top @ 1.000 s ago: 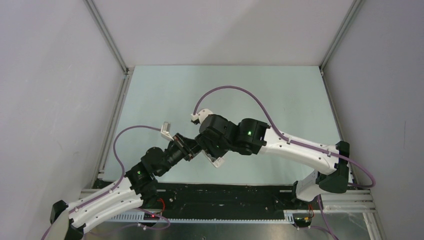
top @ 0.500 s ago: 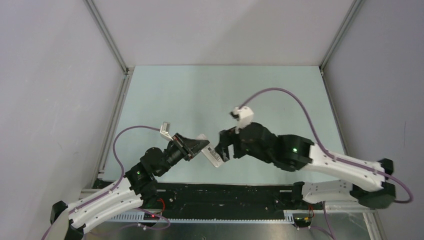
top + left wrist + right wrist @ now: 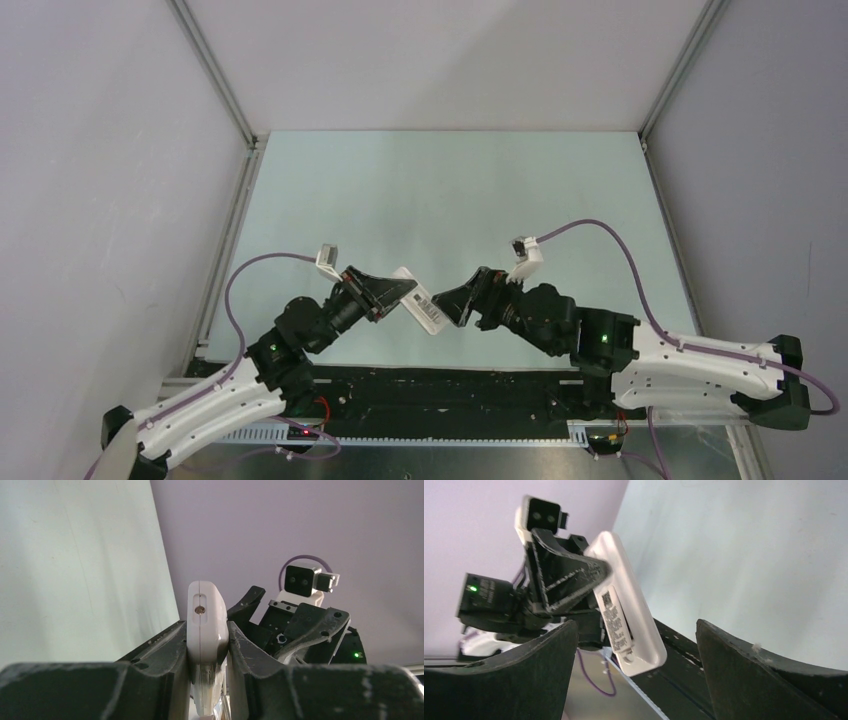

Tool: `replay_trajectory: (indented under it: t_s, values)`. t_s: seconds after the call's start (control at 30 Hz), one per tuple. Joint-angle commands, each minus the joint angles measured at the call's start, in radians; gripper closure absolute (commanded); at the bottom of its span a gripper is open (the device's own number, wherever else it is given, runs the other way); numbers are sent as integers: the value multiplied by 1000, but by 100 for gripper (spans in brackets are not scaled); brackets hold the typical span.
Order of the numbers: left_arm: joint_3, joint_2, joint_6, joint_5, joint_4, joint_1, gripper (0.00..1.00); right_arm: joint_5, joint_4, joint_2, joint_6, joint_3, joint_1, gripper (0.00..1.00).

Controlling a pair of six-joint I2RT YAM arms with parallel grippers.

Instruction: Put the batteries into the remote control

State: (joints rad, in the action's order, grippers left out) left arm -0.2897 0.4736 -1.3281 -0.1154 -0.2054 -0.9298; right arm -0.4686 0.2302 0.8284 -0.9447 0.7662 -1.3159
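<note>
My left gripper (image 3: 392,292) is shut on the white remote control (image 3: 420,306) and holds it above the table's near edge, its dark printed label facing up. In the left wrist view the remote (image 3: 206,625) stands edge-on between my two black fingers. My right gripper (image 3: 452,302) is open and empty, just right of the remote's free end. In the right wrist view the remote (image 3: 626,612) hangs between and beyond my wide-apart fingers, label side towards me, with the left gripper (image 3: 569,575) clamped on its far end. No batteries show in any view.
The pale green table (image 3: 450,190) lies between grey walls with metal rails at the sides. A black base strip (image 3: 450,385) runs along the near edge. Purple cables (image 3: 590,228) loop above each wrist.
My right arm has swung back to the right, its gripper now pointing at the remote's free end. My left gripper has kept hold of the remote almost in place.
</note>
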Motion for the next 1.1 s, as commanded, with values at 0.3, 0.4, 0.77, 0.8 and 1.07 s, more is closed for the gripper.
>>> replay_trajectory:
  t_s: [0.3, 0.4, 0.77, 0.8, 1.07]
  values:
    - [-57, -24, -33, 11, -66, -3, 100, 6, -219, -5, -145, -98, -6, 11]
    - [-63, -26, -34, 10, -67, -3, 100, 27, -261, -8, -146, -107, -8, 13]
    - [-70, -22, -33, 11, -71, -3, 100, 40, -306, -3, -145, -126, -34, 22]
    - [-71, -22, -33, 12, -71, -4, 100, 37, -309, -3, -147, -132, -35, 23]
    - [-65, -31, -34, 9, -71, -3, 100, 31, -323, 1, -159, -142, -40, 35]
